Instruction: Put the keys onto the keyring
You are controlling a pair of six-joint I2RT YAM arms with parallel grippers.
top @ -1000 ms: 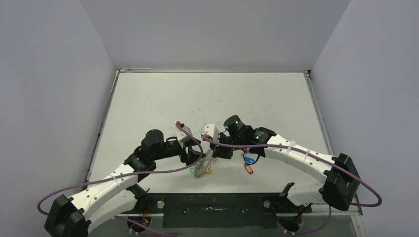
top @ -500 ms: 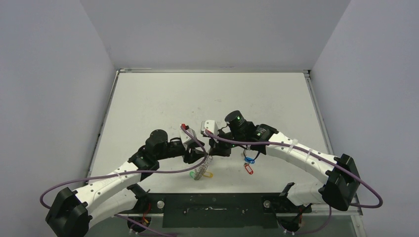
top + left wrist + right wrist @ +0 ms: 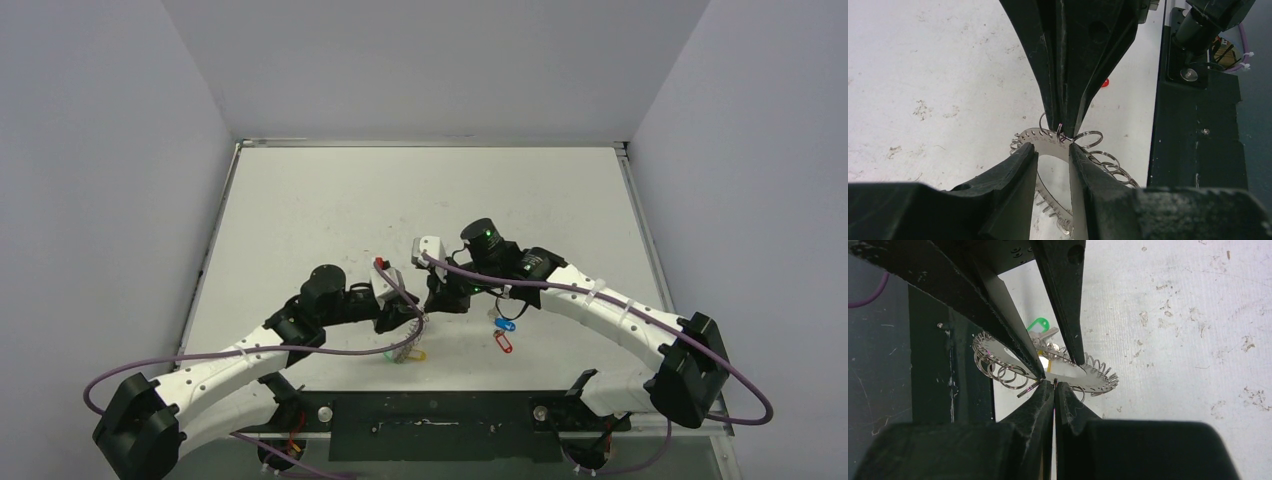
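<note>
Both end effectors meet at the keyring; both keys lie apart from it on the counter.

Right end effector (image 3: 1054, 387): fingers pressed together, pinching one wire loop on the rim of the keyring (image 3: 1045, 139). Left end effector (image 3: 1053, 155): narrow gap, fingertips either side of the keyring's flat band just below that loop; cannot tell whether they clamp it. Keyring is held tilted in the air near the front edge of the counter (image 3: 330, 210). Green tag (image 3: 1037, 324) and yellow tag (image 3: 418, 354) hang just under the keyring. Blue-tagged key (image 3: 506, 324) and red-tagged key (image 3: 503, 343) lie close together, well to the robot's right of the keyring, not touching it.
</note>
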